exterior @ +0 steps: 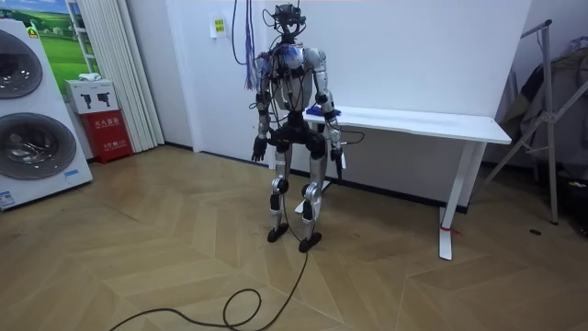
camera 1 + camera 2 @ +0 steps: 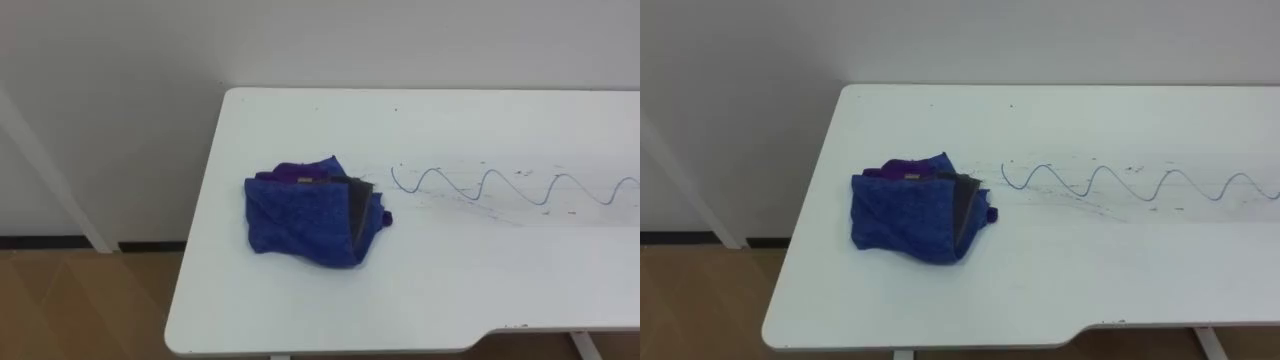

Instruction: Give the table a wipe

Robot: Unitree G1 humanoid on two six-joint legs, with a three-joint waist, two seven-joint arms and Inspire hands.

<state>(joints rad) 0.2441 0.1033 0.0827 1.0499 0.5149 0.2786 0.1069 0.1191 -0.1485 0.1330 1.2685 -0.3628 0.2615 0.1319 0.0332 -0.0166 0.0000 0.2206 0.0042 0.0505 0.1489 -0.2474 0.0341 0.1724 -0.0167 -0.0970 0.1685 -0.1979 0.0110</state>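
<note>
blue cloth (image 2: 312,212) lies bunched near the left end of the white table (image 2: 300,310), just beside a wavy pen line (image 2: 500,187). left hand (image 1: 258,147) and right hand (image 1: 340,164) hang low, off it; the one at image-left in the room view is open, can't tell the other's grip.
</note>
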